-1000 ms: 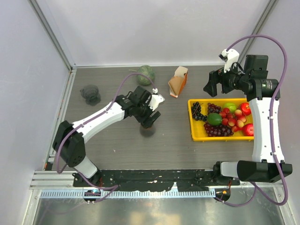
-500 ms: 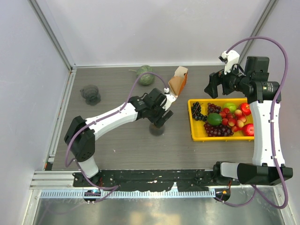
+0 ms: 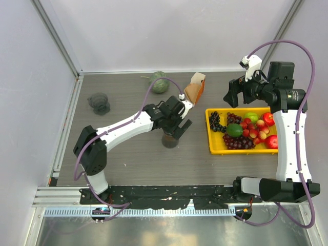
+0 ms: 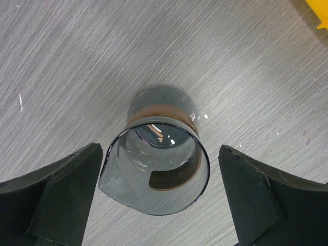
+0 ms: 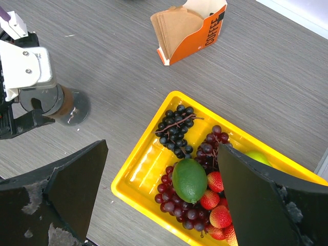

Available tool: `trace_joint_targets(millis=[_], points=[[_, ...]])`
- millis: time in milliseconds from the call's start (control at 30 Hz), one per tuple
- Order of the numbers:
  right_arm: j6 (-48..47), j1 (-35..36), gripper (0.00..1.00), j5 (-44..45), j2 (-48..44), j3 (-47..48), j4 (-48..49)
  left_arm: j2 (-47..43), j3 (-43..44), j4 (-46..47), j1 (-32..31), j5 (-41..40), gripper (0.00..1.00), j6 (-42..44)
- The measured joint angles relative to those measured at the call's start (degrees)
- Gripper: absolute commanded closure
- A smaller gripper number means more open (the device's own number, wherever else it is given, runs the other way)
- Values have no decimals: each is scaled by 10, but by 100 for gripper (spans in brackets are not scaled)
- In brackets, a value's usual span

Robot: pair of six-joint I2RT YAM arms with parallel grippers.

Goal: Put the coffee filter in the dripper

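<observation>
Standing wide, the left gripper (image 4: pixel 159 147) jaws flank the glass jug (image 4: pixel 161 114) without touching it; the jug sits upright on the table (image 3: pixel 128 159). Right gripper (image 5: pixel 163 146): jaws wide, empty, above the yellow tray (image 5: pixel 138 169) of fruit. Dripper (image 3: pixel 99 103): far left of the table, well apart from both arms. Coffee filter: cannot be told singly; brown papers stand in the orange pack (image 3: pixel 195 88) beyond the tray.

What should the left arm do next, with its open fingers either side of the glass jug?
Probably lift the left gripper straight up, clear of the jug. Its jaws stand open around it, the jug rests on the table, and no filter shows in the dripper, so the filter pack is likely the next stop.
</observation>
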Motion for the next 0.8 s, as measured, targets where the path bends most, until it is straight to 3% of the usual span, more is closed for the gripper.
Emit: trace_joint_targets(millis=[500, 567, 700, 800], points=[[0, 0, 4, -2, 6, 5, -2, -21, 58, -9, 3, -3, 1, 8], [0, 0, 5, -2, 9, 8, -3, -43, 58, -11, 13, 33, 6, 39], [0, 0, 5, -5, 12, 11, -4, -84, 59, -18, 74, 119, 34, 107], [2, 0, 5, -9, 12, 12, -4, -80, 76, -31, 137, 147, 44, 137]])
